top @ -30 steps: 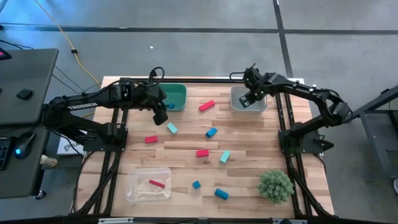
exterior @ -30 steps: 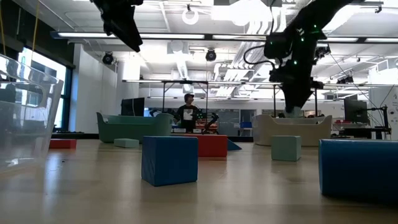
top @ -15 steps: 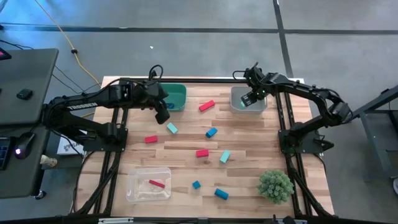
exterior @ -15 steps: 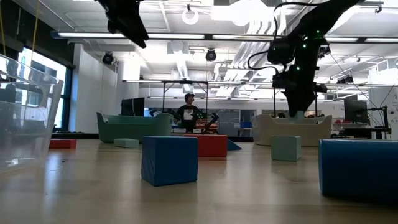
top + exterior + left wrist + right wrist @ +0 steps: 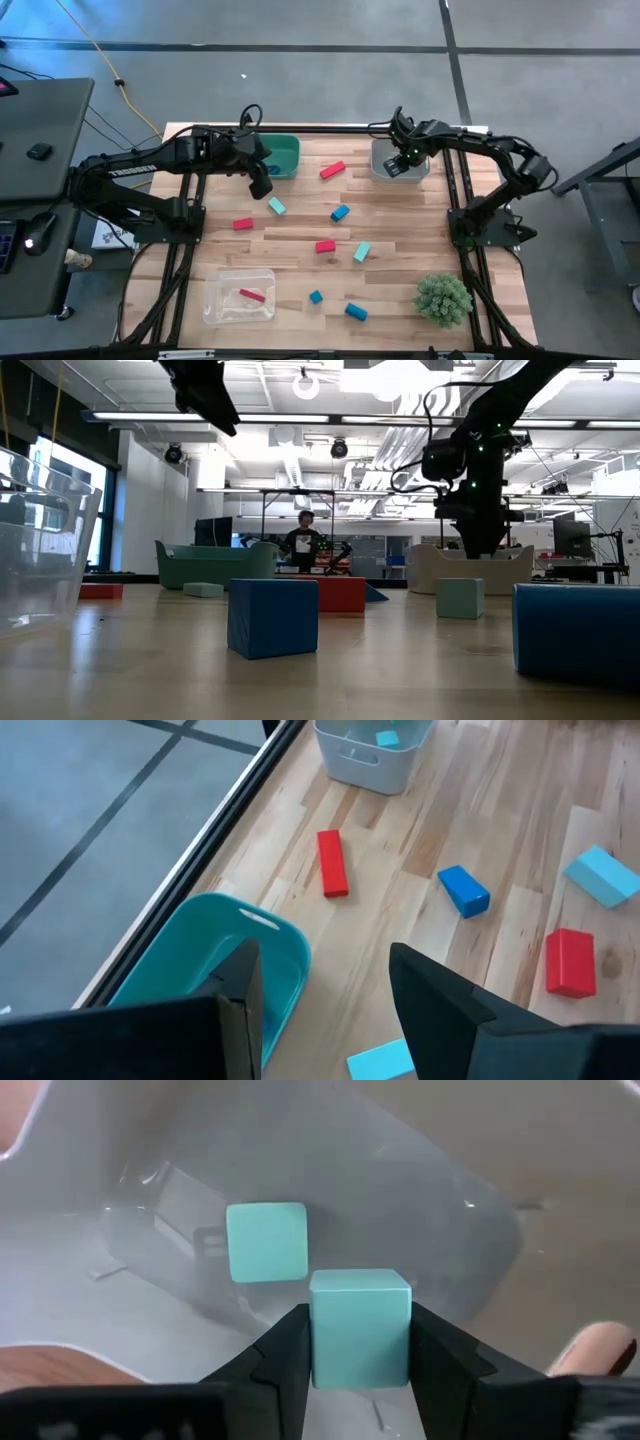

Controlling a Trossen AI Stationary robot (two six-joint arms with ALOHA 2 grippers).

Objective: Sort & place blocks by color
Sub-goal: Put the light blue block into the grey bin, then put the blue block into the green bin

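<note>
Over the grey bin [image 5: 380, 170] at the table's far right hangs my right gripper [image 5: 404, 160], shut on a light teal cube [image 5: 360, 1305]. A second teal cube [image 5: 266, 1242] lies on that bin's floor. My left gripper [image 5: 262, 182] is open and hovers by the near edge of the teal bin [image 5: 288, 150], touching nothing. Loose on the table are a red bar [image 5: 332, 170], two more red blocks [image 5: 243, 224], two teal blocks [image 5: 276, 206] and three blue ones [image 5: 340, 212]. One red block [image 5: 252, 294] lies in the clear bin [image 5: 212, 300]. My right gripper pinches the light teal cube by two opposite side faces [image 5: 318, 1335], one finger [image 5: 285, 1355] on each side. The fingers come from above, pointing down into the grey bin. The cube is lifted clear of the bin floor and sits level between them.
A spiky green plant ball [image 5: 443, 297] stands at the table's near right corner. The clear bin sits near the near left edge. In the low view a blue cube [image 5: 272, 617] and a larger blue block [image 5: 575, 630] stand close. A person shows in the room beyond.
My right gripper has turned a little and sunk slightly over the grey bin, still shut on the teal cube. The left gripper has shifted only slightly beside the teal bin. The blocks on the table have stayed where they were.
</note>
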